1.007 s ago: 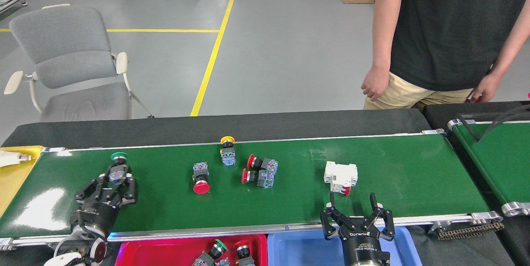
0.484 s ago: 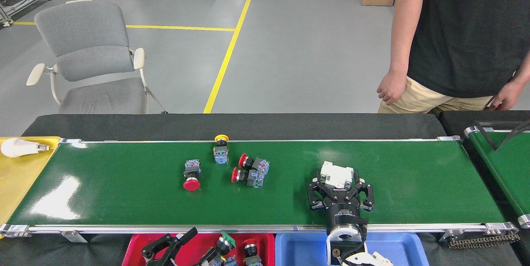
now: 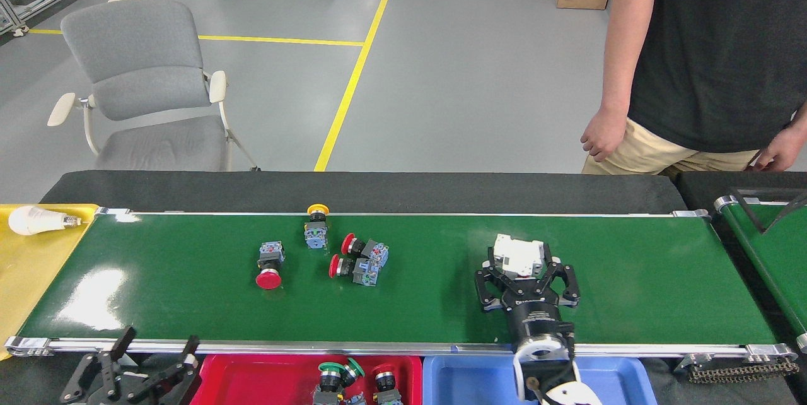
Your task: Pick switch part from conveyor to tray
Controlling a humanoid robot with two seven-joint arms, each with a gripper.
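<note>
While the right claw (image 3: 525, 274) reaches over the conveyor (image 3: 441, 304), its fingers sit closed around a white switch part (image 3: 518, 255) just above the belt's right half. Spread wide and empty, the left claw (image 3: 153, 353) hangs at the near rail beside the red tray (image 3: 252, 380). Four push buttons (image 3: 315, 253) lie mid-belt. A blue tray (image 3: 473, 380) sits below the right arm.

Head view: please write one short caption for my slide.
Right gripper lifts the white switch part off the conveyor; left gripper waits open.
</note>
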